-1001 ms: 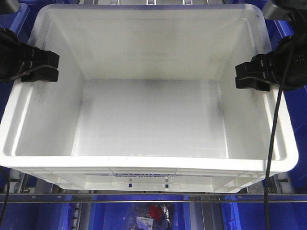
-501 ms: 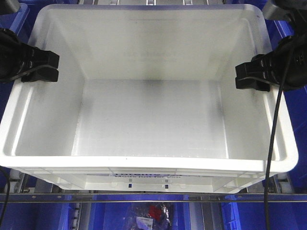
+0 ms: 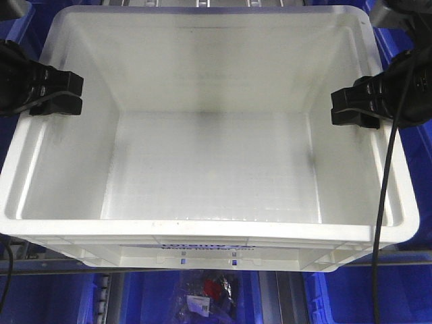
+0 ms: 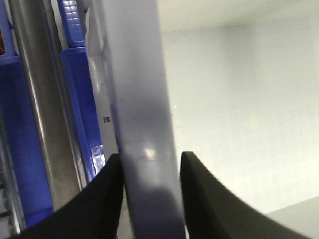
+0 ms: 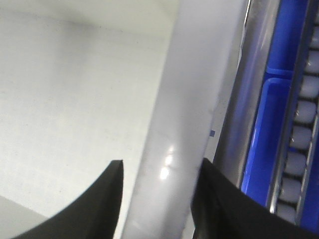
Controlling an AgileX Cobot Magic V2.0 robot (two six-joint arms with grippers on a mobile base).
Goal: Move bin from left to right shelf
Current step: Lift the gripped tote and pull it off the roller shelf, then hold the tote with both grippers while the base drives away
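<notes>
Left hand [image 3: 66, 94]: black, fingers clamped on either side of the left rim of the large white rectangular plastic bin [image 3: 209, 169]. Right hand [image 3: 345, 108]: clamped the same way on the right rim. Bin: I hold it level between both hands, above blue plastic bins [image 3: 47, 297].

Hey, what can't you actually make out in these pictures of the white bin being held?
- Front view: the print on the bin is mostly hidden under the bin's own rim, so it is unreadable.
- Front view: the packet below the bin is too small and blurred to identify.
- Front view: whatever is directly beneath the bin is hidden by it.
- Wrist views: the left gripper and right gripper clamp the rim, but their bodies are cut off by the bottom edge.
</notes>
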